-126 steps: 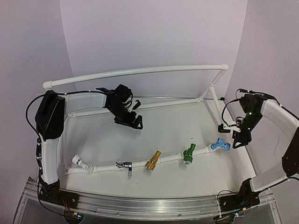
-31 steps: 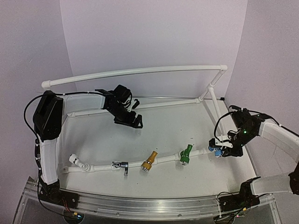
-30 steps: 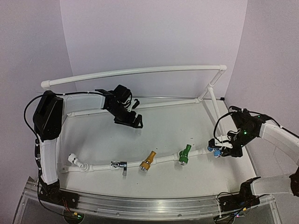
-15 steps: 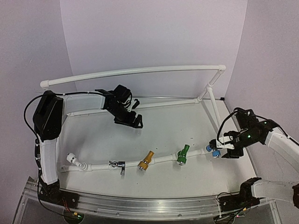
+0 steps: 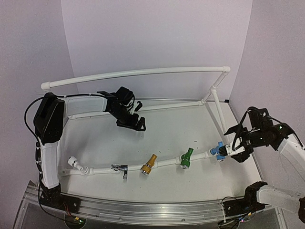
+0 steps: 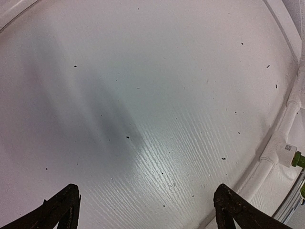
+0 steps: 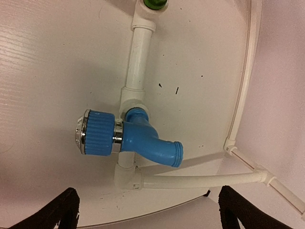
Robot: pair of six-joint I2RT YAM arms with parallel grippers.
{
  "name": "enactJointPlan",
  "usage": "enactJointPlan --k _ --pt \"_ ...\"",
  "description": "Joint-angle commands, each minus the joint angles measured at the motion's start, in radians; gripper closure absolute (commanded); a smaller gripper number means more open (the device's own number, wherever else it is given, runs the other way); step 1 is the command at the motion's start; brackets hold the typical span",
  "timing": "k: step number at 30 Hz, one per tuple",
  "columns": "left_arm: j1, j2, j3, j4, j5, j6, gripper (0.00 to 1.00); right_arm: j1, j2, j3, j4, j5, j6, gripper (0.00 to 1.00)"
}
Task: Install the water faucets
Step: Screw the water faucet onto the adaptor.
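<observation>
Five water faucets sit in a row on a white pipe [image 5: 167, 163] lying along the table's front: white, silver [image 5: 125, 168], yellow [image 5: 148, 164], green [image 5: 187, 159] and blue [image 5: 219, 151]. My right gripper [image 5: 234, 144] is open just right of the blue faucet, holding nothing. In the right wrist view the blue faucet [image 7: 136, 140] lies on its pipe joint ahead of the gripper [image 7: 150, 210], apart from both fingers, with the green faucet [image 7: 153, 4] at the top edge. My left gripper [image 5: 134, 125] hangs open over the back left of the table, its wrist view showing bare table between its fingers [image 6: 62, 210].
A white PVC pipe frame [image 5: 143, 73] arches across the back and drops to the table at the right [image 5: 218, 107]. A white elbow fitting [image 5: 76, 163] ends the faucet pipe at the left. The table's right rim runs close beside my right gripper.
My right gripper has opened, let go of the blue faucet and drawn back to the right. The faucet pipe stays on the table. The left arm has not moved.
</observation>
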Motion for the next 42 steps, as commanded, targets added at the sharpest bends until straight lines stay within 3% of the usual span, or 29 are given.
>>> enactJointPlan --k 1,10,25,42 --pt "0.000 -0.054 0.005 0.001 0.003 -0.004 0.02 0.007 -0.058 -0.052 0.002 -0.066 -0.296 0.02" --pt "0.000 -0.054 0.008 0.000 0.006 -0.009 0.02 0.008 0.038 -0.098 0.135 -0.054 -0.562 0.02" --pt "0.000 -0.051 0.000 0.011 0.002 -0.005 0.02 0.014 0.164 -0.120 0.258 -0.041 -0.715 0.03" --pt "0.005 -0.038 0.006 0.016 0.009 -0.003 0.02 0.019 0.194 -0.129 0.268 -0.032 -0.669 0.36"
